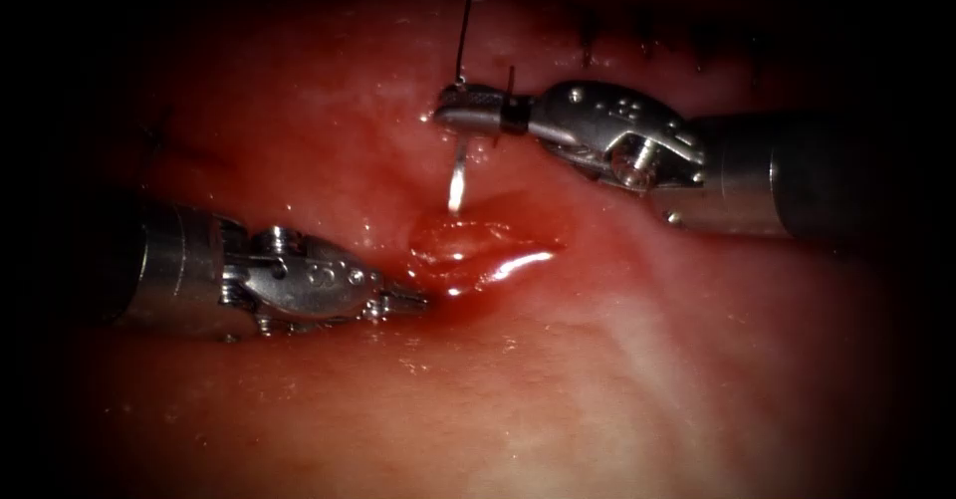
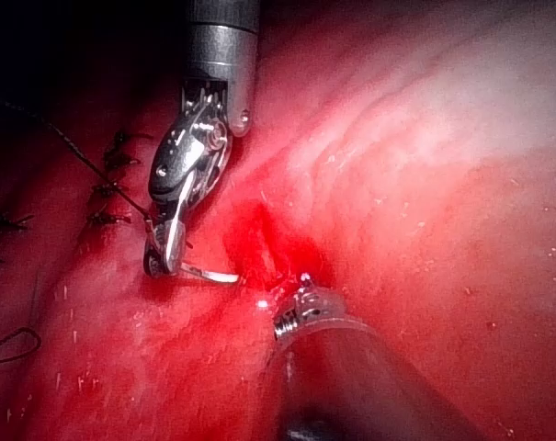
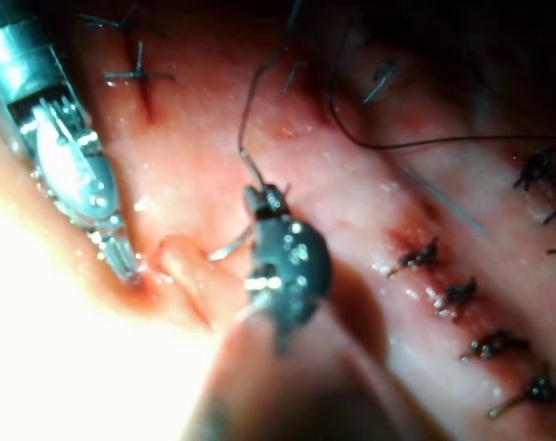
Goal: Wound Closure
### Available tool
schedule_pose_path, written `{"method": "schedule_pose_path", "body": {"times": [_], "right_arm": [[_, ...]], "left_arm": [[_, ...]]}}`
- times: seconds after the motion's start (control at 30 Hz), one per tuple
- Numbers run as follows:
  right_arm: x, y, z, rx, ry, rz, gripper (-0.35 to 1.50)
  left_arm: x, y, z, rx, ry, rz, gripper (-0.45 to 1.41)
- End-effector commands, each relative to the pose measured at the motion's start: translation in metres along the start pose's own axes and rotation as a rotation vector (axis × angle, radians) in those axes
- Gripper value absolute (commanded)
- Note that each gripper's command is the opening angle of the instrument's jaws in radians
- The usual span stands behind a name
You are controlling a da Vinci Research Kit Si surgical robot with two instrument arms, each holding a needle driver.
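Note:
My right tool (image 1: 448, 113) reaches in from the right, its jaws shut on the curved needle (image 1: 457, 175) close to its thread end. The needle hangs down with its tip just above the raised lip of the cut (image 1: 468, 245), and I cannot tell whether it touches. The dark thread (image 1: 464, 31) runs up from the needle's tail. My left tool (image 1: 413, 302) lies on the cut's left side, its slim jaws shut on the tissue edge at the lip. In the right wrist view the needle (image 3: 227, 246) points at the tissue fold (image 3: 178, 262), beside the left tool (image 3: 121, 257).
Red fluid (image 1: 498, 265) glistens along the cut's lip. A row of finished dark stitches (image 3: 434, 257) with short cut ends runs along the tissue; the same stitches (image 2: 107, 188) lie behind the right tool (image 2: 163, 253). A loose thread (image 3: 415, 142) lies across the tissue.

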Motion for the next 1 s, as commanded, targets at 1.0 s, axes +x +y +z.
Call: {"method": "schedule_pose_path", "body": {"times": [1.0], "right_arm": [[-0.0031, -0.0037, 0.002, 0.259, -0.14, 0.45, -0.35]], "left_arm": [[-0.0001, -0.0001, 0.0006, -0.004, -0.002, 0.003, -0.22]]}}
